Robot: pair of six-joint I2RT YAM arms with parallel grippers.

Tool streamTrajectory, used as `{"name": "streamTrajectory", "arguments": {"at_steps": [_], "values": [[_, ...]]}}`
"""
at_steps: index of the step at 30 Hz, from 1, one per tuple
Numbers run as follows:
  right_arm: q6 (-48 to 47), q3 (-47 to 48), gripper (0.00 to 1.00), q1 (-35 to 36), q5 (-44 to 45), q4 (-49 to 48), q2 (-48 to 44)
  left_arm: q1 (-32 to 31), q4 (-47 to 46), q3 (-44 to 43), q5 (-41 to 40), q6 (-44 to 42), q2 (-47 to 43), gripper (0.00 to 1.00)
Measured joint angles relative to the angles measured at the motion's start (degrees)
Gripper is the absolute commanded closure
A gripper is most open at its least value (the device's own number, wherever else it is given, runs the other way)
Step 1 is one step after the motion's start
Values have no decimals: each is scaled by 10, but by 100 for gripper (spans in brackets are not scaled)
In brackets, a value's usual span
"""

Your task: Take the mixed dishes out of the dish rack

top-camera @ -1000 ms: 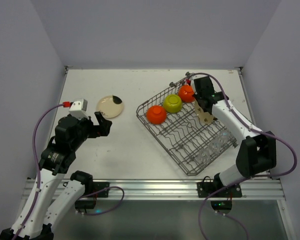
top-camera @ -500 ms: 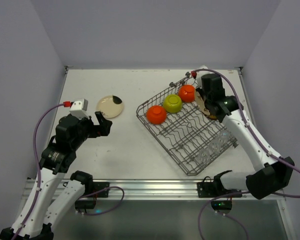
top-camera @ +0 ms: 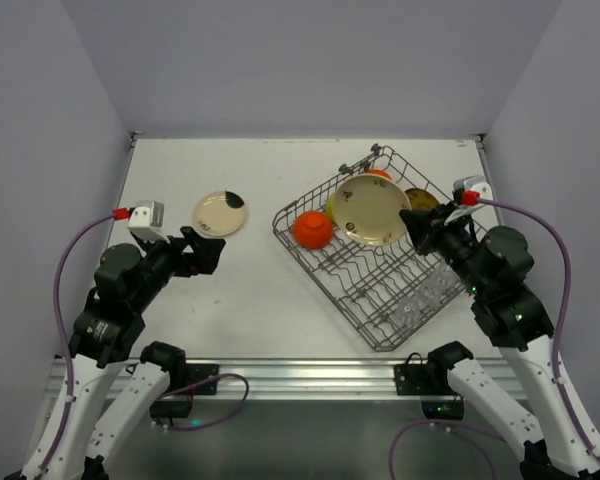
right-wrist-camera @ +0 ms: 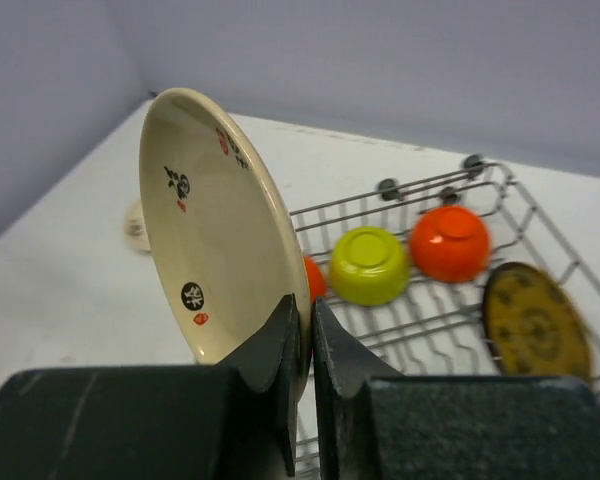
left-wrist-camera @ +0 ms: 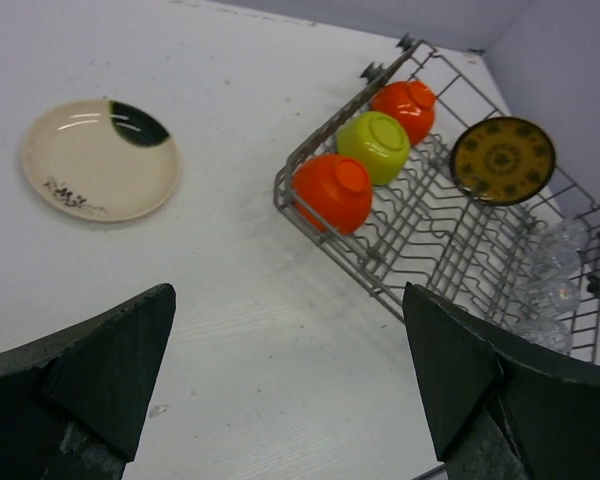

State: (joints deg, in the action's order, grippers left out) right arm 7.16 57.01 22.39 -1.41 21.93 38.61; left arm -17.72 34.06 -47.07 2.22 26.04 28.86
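Note:
My right gripper (top-camera: 412, 222) (right-wrist-camera: 311, 330) is shut on the rim of a cream plate (top-camera: 368, 210) (right-wrist-camera: 220, 240), held on edge above the dish rack (top-camera: 330, 290) (left-wrist-camera: 330, 128). In the rack stand a yellow-brown patterned plate (top-camera: 420, 198) (left-wrist-camera: 502, 158) (right-wrist-camera: 535, 320), two orange bowls (left-wrist-camera: 333, 190) (left-wrist-camera: 407, 105), a yellow-green bowl (left-wrist-camera: 375, 146) (right-wrist-camera: 370, 264) and clear glasses (top-camera: 425, 290) (left-wrist-camera: 550, 290). In the top view the held plate hides most of the green bowl. My left gripper (top-camera: 205, 250) (left-wrist-camera: 290, 380) hangs open over bare table, left of the rack.
A cream plate with a dark patch (top-camera: 221, 213) (left-wrist-camera: 98, 172) lies flat on the table to the left of the rack. Grey walls close the table at the back and on both sides.
The right arm has pulled back toward its base and lifted the cream plate out of the rack's far right corner, up over the rack. The left arm leaned slightly left.

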Motion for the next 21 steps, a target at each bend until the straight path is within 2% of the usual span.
{"name": "streamTrajectory", "arguments": {"at_steps": [5,11,16,21], "values": [[98,-82,100,0,-113,-56,-35,0,-105,22,105,43,2,0],[189,-178,100,0,-197,-112,-69,-2,-237,76,203,103,43,0],[229,-199,100,0,-250,-142,-71,-21,-312,78,233,124,83,2],[255,-200,100,0,-277,-179,-63,-92,-376,78,240,129,118,7]]}}
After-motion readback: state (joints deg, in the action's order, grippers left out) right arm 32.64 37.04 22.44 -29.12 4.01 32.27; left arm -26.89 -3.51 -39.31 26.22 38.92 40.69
